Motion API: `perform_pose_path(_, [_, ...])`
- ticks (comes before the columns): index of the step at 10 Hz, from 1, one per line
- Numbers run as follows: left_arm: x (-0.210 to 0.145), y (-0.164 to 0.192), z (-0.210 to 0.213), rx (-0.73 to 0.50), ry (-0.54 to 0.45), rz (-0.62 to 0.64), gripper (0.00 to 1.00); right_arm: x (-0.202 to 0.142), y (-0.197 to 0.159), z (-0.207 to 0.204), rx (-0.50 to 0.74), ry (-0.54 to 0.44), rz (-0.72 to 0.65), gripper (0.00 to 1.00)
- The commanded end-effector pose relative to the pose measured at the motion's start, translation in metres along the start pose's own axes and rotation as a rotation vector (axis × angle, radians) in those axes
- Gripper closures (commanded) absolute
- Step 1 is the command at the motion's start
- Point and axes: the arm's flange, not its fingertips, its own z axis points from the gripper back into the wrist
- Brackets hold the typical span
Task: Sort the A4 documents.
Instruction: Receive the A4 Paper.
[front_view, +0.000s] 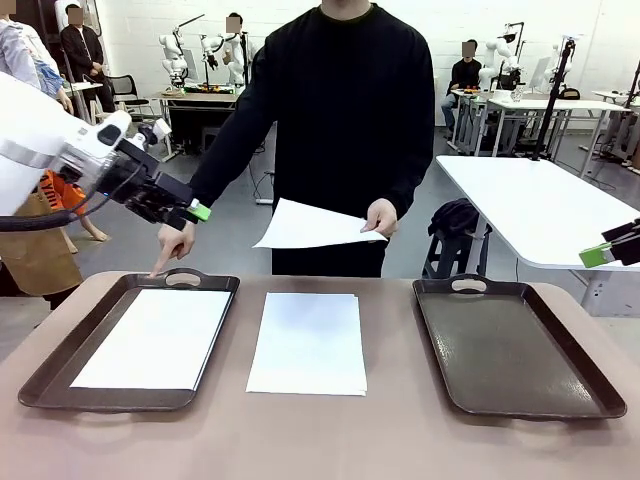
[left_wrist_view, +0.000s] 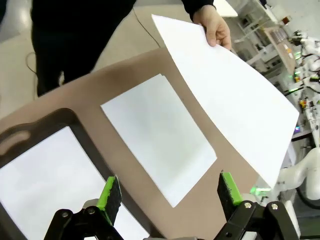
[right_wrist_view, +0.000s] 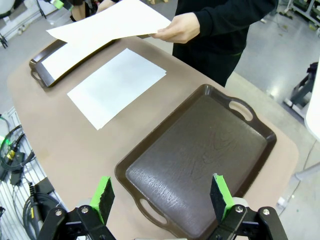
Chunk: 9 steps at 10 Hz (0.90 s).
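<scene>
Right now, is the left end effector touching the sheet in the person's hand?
Apart. The front view shows a clear gap between the left end effector and the held sheet.

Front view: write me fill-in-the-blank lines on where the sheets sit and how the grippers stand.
A sheet lies in the tray on the robot's ____.
The paper pile rests between the two ____.
The person holds the lifted sheet in one ____.
The left gripper and right gripper both stand ____.
Missing: left; trays; hand; open.
</scene>
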Motion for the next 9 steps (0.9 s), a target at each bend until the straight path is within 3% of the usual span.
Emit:
perform_pose_path(1, [0.023, 0.01, -0.01, -0.09, 0.012, 0.143, 0.0, 0.0, 0.0, -0.002, 0.01, -0.002, 0.0, 0.0])
perform_pose_path(3, [0.032, 0.014, -0.033, -0.246, 0.006, 0.205, 0.0, 0.0, 0.0, -0.002, 0.01, -0.002, 0.0, 0.0])
perform_pose_path(9, [0.029, 0.012, -0.085, -0.434, 0.088, 0.322, 0.0, 0.0, 0.0, -0.002, 0.01, -0.002, 0.0, 0.0])
